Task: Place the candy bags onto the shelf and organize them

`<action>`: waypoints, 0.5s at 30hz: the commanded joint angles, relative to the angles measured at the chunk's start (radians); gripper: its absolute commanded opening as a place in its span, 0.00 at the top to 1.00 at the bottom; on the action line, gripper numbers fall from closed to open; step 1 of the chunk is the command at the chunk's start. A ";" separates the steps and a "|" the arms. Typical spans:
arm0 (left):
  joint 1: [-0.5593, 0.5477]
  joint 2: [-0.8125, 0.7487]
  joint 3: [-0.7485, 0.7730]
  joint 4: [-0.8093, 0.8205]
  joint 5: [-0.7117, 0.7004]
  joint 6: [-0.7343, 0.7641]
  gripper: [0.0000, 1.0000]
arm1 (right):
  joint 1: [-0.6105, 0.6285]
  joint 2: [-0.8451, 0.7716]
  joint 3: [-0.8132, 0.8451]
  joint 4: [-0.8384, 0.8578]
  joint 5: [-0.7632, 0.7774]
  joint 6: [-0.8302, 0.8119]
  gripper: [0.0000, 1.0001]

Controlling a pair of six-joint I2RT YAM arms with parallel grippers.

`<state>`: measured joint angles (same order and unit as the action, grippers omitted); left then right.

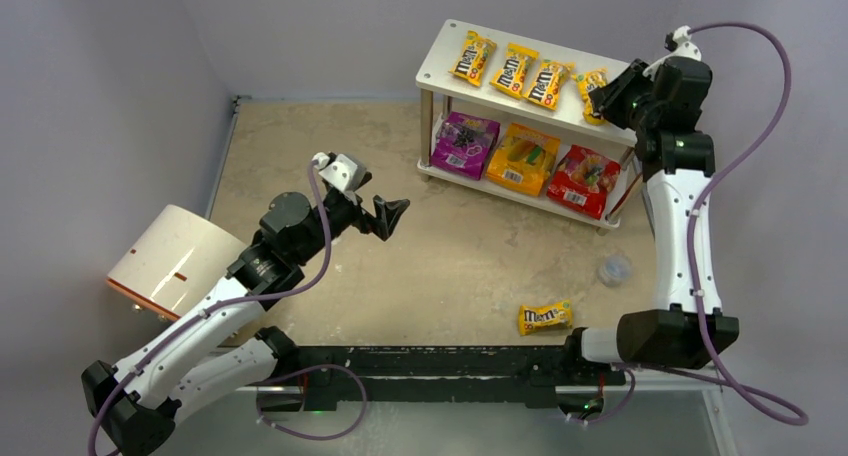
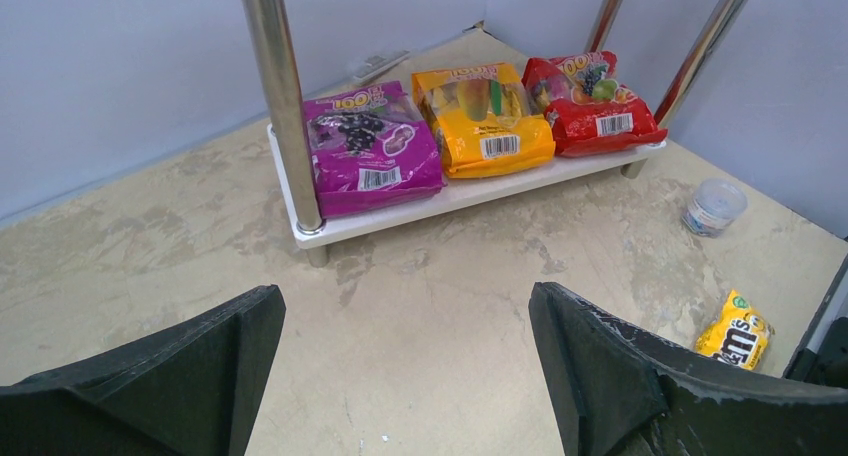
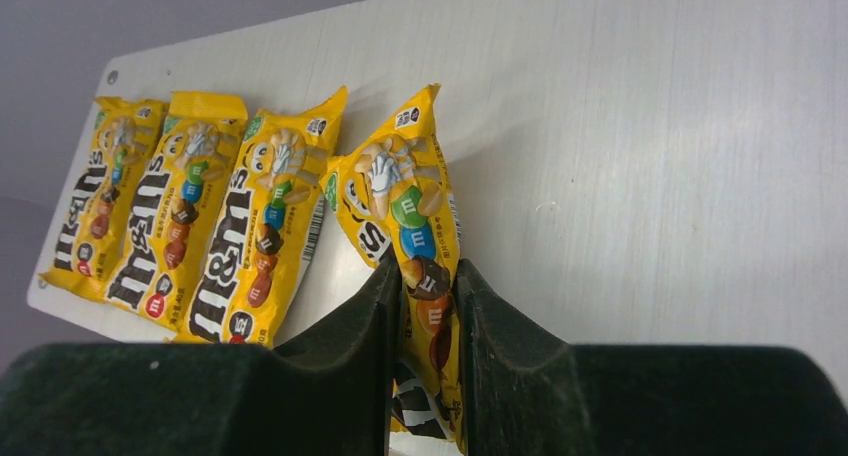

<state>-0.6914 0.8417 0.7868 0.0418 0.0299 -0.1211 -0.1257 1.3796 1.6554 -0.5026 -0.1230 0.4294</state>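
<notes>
our right gripper (image 3: 422, 276) is clamped on a yellow m&m's packet, the held packet (image 3: 405, 201), over the right end of the top board of the shelf (image 1: 440, 68). its two fingers pinch the wrapper's near end so that it creases lengthwise. just left of it, three more packets (image 1: 513, 71) lie flat side by side in a row on the same board. on the lower board the purple pouch (image 1: 464, 144), the orange pouch (image 1: 522, 159) and the red pouch (image 1: 583, 181) sit in a row from left to right, close against one another. a fifth packet (image 1: 545, 317) lies on the table (image 1: 470, 256), near the arms' bases and well apart from the shelf, and a small clear tub (image 1: 614, 269) stands between the two. our left gripper (image 2: 405, 306) hangs above the table left of the shelf, facing it, fingers spread wide and holding nothing. a white-and-tan cylinder (image 1: 178, 259) lies at the near left.
</notes>
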 commanded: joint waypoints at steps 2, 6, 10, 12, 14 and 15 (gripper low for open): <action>-0.001 -0.005 0.033 0.020 0.000 -0.015 0.00 | -0.003 -0.066 -0.113 0.208 -0.007 0.212 0.74; 0.000 -0.007 0.034 0.016 -0.004 -0.017 0.00 | -0.003 -0.112 -0.175 0.265 0.048 0.298 0.74; -0.002 -0.006 0.034 0.014 -0.010 -0.018 0.00 | -0.003 -0.174 -0.228 0.302 0.120 0.367 0.71; -0.002 -0.006 0.034 0.013 -0.010 -0.018 0.00 | -0.003 -0.187 -0.235 0.303 0.120 0.375 0.65; -0.001 -0.003 0.034 0.015 -0.006 -0.018 0.00 | -0.003 -0.187 -0.229 0.289 0.110 0.376 0.59; -0.001 -0.002 0.034 0.016 -0.003 -0.018 0.00 | -0.003 -0.187 -0.227 0.284 0.105 0.376 0.57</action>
<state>-0.6914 0.8421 0.7872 0.0353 0.0292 -0.1211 -0.1257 1.2171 1.4189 -0.2771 -0.0406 0.7559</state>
